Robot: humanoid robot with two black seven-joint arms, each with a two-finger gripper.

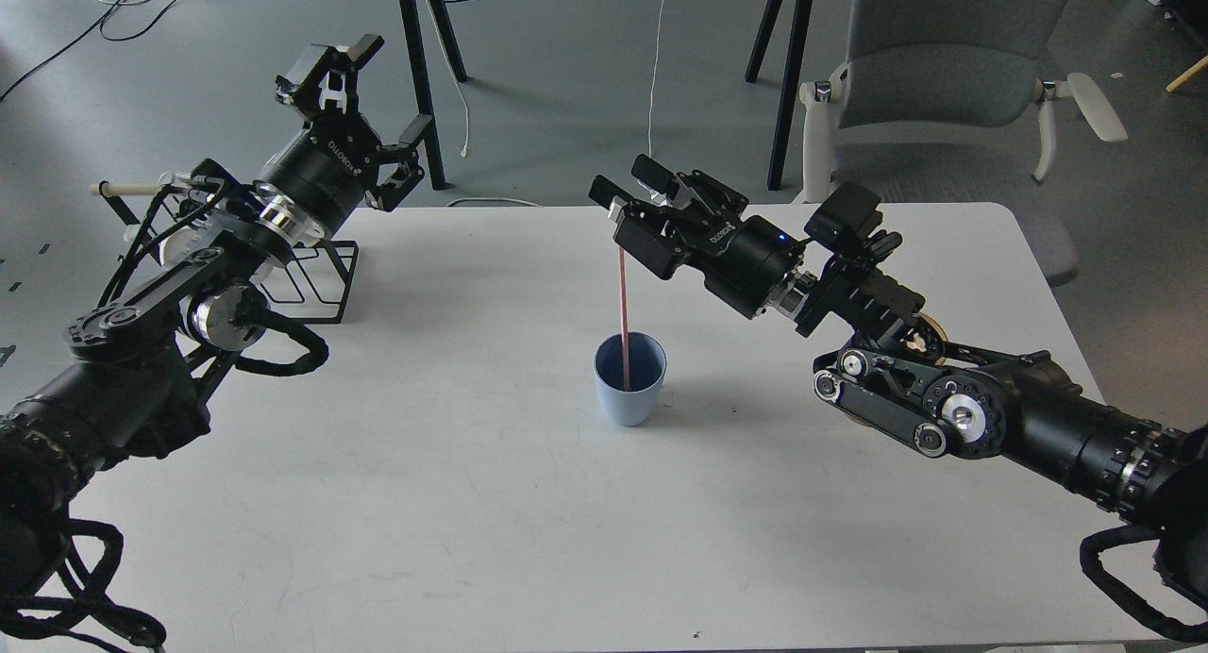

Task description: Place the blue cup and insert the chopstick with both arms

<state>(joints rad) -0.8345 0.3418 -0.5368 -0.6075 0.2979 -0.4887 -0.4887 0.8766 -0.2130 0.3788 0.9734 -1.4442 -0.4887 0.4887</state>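
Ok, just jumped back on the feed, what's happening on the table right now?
The blue cup stands upright on the white table, near the middle. The right claw is above it, open and moving away from the top of the pink chopstick, which stands nearly vertical with its lower end already inside the cup. It has already been let go. The left claw is open and empty, raised off to the left above a black wire rack, away from the cup.

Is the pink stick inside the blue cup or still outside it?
Inside. The chopstick stands upright with its lower end down in the blue cup, while the right gripper is open and moving away from its top.
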